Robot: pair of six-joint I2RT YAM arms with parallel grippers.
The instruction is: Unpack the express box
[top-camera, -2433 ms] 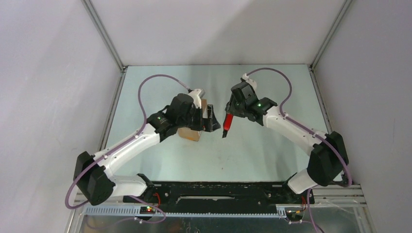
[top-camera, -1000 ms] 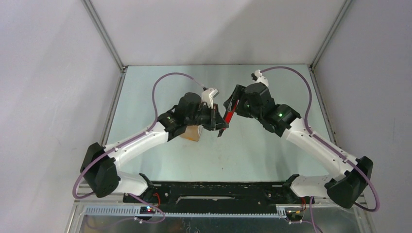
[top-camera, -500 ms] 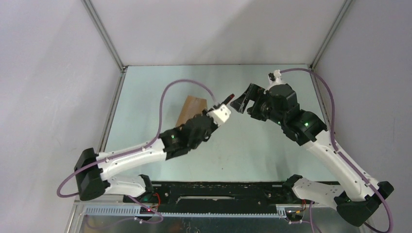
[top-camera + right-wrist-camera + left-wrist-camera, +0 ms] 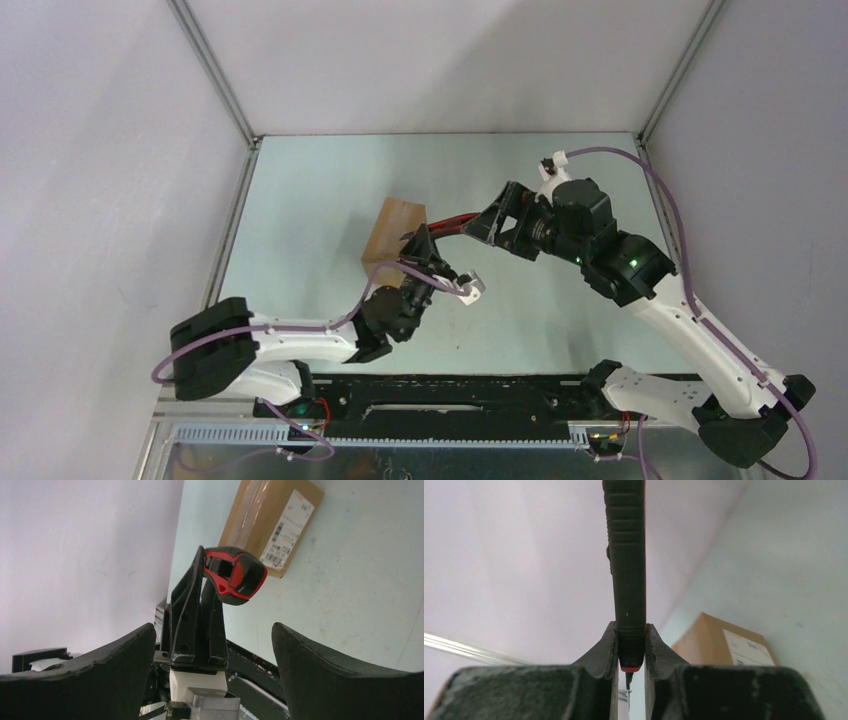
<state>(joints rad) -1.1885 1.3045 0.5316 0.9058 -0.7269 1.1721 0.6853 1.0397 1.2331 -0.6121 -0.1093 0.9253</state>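
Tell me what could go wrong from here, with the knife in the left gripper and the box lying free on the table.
1. The left gripper pinches the knife near one end only; it may twist or slip under pressure.
2. Nothing holds the express box; it may slide when cut.
3. The open right gripper hangs close to the knife; they could collide.

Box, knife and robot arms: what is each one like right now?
Express box: closed, taped, lying flat on the table.
Utility knife: held off the table, clamped near one end.
Left gripper: jaws shut on the utility knife.
Right gripper: jaws wide open, empty.
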